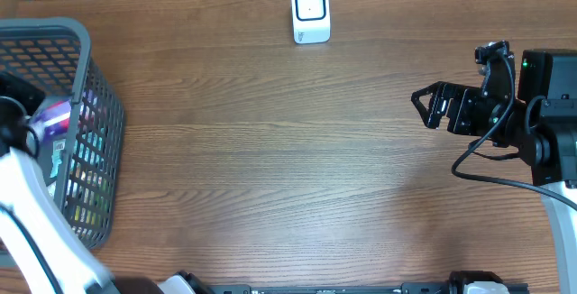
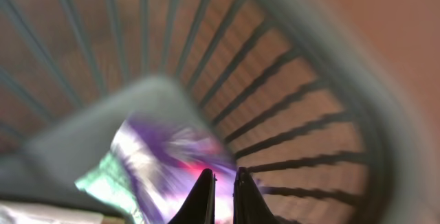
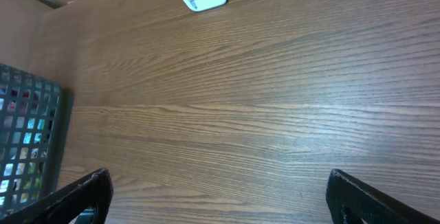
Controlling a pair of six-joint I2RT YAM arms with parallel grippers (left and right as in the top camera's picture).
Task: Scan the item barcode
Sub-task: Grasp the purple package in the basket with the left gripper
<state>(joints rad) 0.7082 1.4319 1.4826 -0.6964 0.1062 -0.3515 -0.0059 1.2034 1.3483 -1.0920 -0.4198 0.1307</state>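
Overhead first: the grey basket (image 1: 86, 68) sits at the far end of the desk (image 1: 270, 168) from the right tool (image 1: 422, 110). The left arm (image 1: 27, 204) reaches out over it, and right where that arm ends a purple-and-pink packet (image 1: 56, 115) shows among other bright goods. The white scanner (image 1: 310, 12) stands alone, well ahead of the right tool and off to one side. Down to the left wrist view, and it is badly blurred, but the left tool (image 2: 224, 174) is clearly clenched, its two fingers (image 2: 206, 193) side by side with only a sliver between them. The packet lies directly beyond the tips, with basket bars fanning out past it. Whether a fold of wrapper is caught in that sliver, I cannot tell. By the look of it the packet is light, soft and glossy, likely to crumple and slide, so I'd take it by a flat edge or a sealed seam, not the slick middle, and keep the barcode face uncovered. Over to the right wrist view: the right tool is fully spread, one finger at each lower corner, holding and touching nothing, with bare desk between them. The scanner is far ahead of it and the basket wall is off to the side.
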